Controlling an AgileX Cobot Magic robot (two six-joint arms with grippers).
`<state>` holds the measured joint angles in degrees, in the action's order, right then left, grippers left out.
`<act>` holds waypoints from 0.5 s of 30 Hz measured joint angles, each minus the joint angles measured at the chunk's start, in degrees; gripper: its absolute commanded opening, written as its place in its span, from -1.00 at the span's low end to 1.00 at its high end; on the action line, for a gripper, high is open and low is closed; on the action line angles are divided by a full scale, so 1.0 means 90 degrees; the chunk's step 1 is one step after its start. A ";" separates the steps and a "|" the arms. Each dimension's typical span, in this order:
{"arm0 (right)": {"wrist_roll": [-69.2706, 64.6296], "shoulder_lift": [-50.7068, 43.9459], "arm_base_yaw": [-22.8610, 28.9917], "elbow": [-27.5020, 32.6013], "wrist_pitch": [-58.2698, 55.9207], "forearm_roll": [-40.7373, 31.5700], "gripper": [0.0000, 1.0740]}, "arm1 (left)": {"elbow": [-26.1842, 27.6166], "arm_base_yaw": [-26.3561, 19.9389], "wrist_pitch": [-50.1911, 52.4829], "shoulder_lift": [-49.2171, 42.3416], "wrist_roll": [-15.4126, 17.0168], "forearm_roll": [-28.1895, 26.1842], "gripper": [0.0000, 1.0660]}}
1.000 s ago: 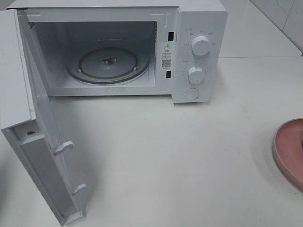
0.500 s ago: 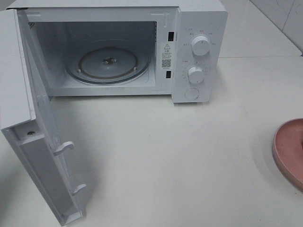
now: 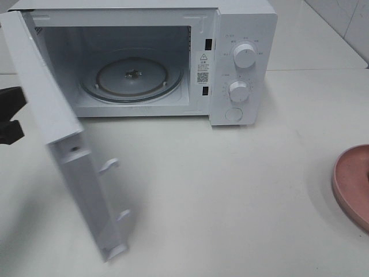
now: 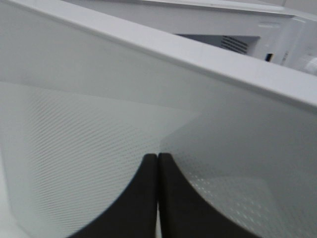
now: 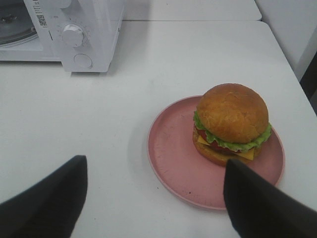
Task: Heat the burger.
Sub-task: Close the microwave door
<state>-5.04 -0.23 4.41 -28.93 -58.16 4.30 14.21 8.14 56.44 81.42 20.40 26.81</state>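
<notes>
The burger, with a golden bun, lettuce, tomato and cheese, stands on a round pink plate in the right wrist view. My right gripper hovers open on the near side of the plate, its fingers spread wide and apart from the burger. The white microwave stands at the back with its door partly open and its glass turntable bare. My left gripper is shut, its tips against the door's outer face. In the exterior high view only the plate's edge shows.
The microwave's two knobs and round button face the front right. The open door juts out over the left part of the white table. The plate sits at the table's right edge.
The microwave door has swung partway toward the oven. My left gripper has come into view at the left edge, behind the door. The plate has stayed put.
</notes>
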 measured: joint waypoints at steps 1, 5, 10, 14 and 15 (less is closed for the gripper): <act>0.0000 0.0000 0.0000 0.0000 0.0000 0.0000 0.37 | 0.0146 0.0376 0.0045 0.0204 -0.0051 -0.0166 -1.00; 0.0000 0.0000 0.0000 0.0000 0.0000 0.0000 0.37 | 0.0293 0.0828 0.0102 0.0439 -0.0178 -0.0516 -1.00; 0.0000 0.0000 0.0000 0.0000 0.0000 0.0000 0.37 | 0.0522 0.1356 0.0102 0.0738 -0.0248 -0.1190 -1.00; 0.0000 0.0000 0.0000 0.0000 0.0000 0.0000 0.37 | 0.0885 0.2069 0.0115 0.0980 -0.0656 -0.2056 -1.00; 0.0000 0.0000 0.0000 0.0000 0.0000 0.0000 0.37 | 0.1038 0.2343 0.0115 0.1070 -0.0923 -0.2502 -1.00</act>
<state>-5.04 -0.23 4.41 -28.93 -58.16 4.30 23.55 29.22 57.47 91.04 12.09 4.30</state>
